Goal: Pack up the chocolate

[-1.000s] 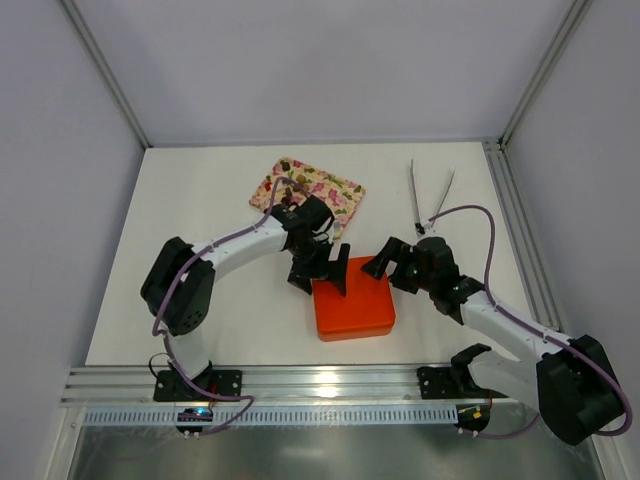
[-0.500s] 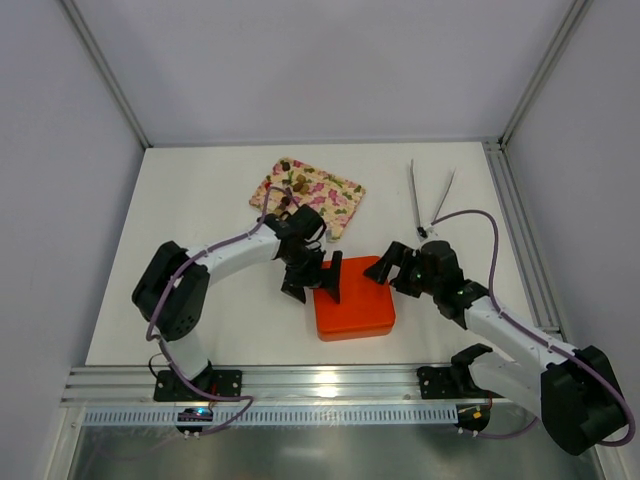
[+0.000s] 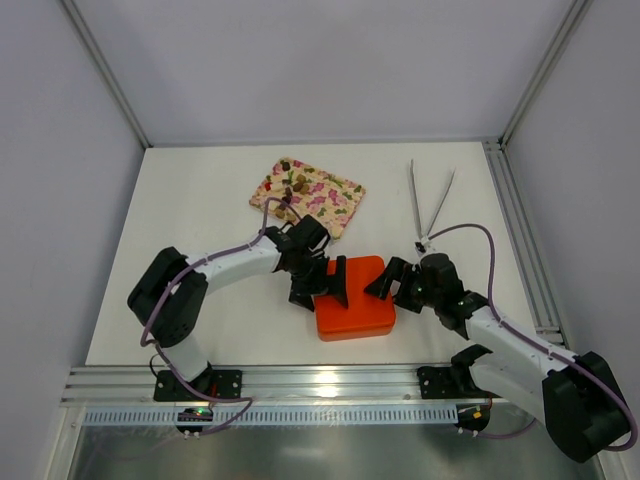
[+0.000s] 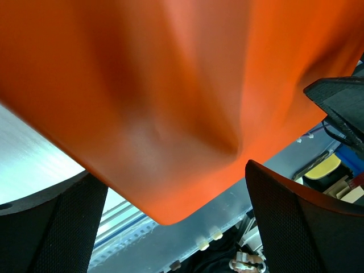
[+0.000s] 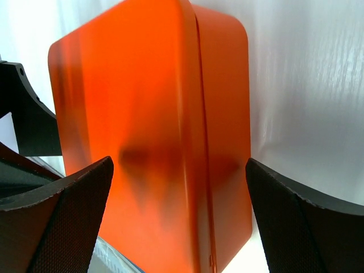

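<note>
The orange box point(image 3: 353, 298) is pretty boxed in: left tool point(image 3: 320, 288) spread wide over its left edge, right tool point(image 3: 392, 288) gaping at its right. Floral tray point(image 3: 307, 195) and tongs point(image 3: 430, 200) sit behind the box. Open bench point(image 3: 200, 200) left of it.

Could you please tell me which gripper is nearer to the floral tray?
Left. The left gripper is at the left edge of the orange box, close to the floral tray; the right gripper is at the box's right edge, farther away.

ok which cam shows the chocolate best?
Top external: the chocolate shows as small lumps on the floral tray. Both wrist views are filled by the orange box and show none.
</note>
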`<state>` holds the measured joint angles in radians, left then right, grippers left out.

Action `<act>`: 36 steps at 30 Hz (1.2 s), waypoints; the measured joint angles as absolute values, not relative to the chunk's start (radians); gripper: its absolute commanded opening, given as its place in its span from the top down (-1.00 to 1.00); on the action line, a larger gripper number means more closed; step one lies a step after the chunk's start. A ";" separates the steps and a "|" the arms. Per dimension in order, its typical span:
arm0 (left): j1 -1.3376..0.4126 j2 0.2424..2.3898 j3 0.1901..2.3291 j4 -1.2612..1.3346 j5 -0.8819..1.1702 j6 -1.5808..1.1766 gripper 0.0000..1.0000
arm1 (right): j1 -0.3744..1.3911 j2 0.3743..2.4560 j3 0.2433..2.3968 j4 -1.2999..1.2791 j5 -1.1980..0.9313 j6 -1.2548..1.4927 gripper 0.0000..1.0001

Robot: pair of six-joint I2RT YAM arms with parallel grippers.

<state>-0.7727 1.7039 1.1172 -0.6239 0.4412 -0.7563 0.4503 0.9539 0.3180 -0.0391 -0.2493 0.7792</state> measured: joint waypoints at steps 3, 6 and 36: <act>-0.785 1.703 1.107 -0.612 0.437 -0.780 -0.91 | 0.457 0.945 0.300 -0.039 -0.252 0.793 -0.93; -0.793 1.702 1.101 -0.605 0.432 -0.798 -0.86 | 0.464 0.933 0.286 -0.040 -0.253 0.804 -0.89; -0.860 1.660 1.073 -0.629 0.392 -0.855 -0.71 | 0.535 0.875 0.310 -0.140 -0.143 0.815 -0.89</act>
<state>-0.8600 1.6600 1.0729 -0.6289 0.3916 -0.8547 0.5354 0.8753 0.3096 -0.1402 -0.1432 0.8146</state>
